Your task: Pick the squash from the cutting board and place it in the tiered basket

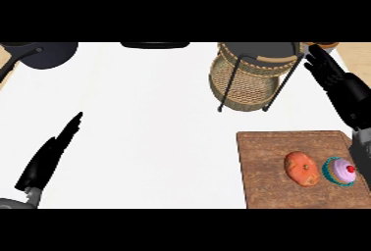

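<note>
An orange squash (302,168) lies on the wooden cutting board (275,147) at the lower right. Right beside it on the board stands a cupcake (340,171) with a teal wrapper, purple icing and a red cherry. The wicker tiered basket (250,78) on a black wire frame stands behind the board, at the upper right. My right hand (340,86) is raised to the right of the basket, fingers straight, holding nothing, well above and behind the squash. At the lower left my left hand (51,159) rests open with fingers pointing up.
A black pan (43,53) sits at the top left corner. A dark object (154,44) shows at the counter's far edge. A wide stretch of white counter (152,127) lies between my left hand and the board.
</note>
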`<action>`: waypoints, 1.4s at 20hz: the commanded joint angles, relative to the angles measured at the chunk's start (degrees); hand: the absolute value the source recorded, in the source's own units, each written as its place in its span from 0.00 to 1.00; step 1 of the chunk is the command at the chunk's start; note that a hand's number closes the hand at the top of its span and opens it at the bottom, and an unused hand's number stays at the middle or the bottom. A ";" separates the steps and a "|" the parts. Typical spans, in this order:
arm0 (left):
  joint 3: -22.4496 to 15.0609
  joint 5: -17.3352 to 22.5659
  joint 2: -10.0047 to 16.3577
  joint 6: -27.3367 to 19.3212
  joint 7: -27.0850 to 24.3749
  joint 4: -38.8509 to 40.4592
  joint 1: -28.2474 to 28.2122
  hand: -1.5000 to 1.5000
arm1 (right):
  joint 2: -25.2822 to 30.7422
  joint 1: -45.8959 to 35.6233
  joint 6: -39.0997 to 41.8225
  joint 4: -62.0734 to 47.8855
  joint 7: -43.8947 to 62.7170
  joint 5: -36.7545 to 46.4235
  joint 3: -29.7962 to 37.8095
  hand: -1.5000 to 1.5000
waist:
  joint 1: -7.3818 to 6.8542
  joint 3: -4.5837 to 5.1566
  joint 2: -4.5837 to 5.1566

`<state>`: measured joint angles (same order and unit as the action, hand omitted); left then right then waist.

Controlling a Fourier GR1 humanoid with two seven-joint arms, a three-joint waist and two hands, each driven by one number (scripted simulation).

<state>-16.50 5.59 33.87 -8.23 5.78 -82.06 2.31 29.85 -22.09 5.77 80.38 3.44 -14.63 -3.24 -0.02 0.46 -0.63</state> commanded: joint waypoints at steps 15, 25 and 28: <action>3.69 3.69 -17.84 -11.10 -5.79 3.85 -5.86 0.50 | -1.07 24.45 -4.70 3.31 -15.96 -13.20 31.77 0.00 | 1.27 -0.45 0.44; 2.40 1.96 -19.67 -12.47 -5.85 3.43 -6.35 0.50 | 15.35 38.58 3.95 22.88 5.45 -0.87 21.65 0.00 | 1.53 -0.18 0.55; 2.72 2.13 -19.30 -12.33 -5.24 2.01 -6.41 0.50 | 21.44 41.01 6.73 27.05 9.57 2.53 22.31 0.00 | 1.31 -0.22 0.48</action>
<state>-13.51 7.59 15.32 -20.66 -0.15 -80.96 -4.20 44.64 15.78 9.60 102.26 7.70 -16.45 19.85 1.36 0.07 -0.35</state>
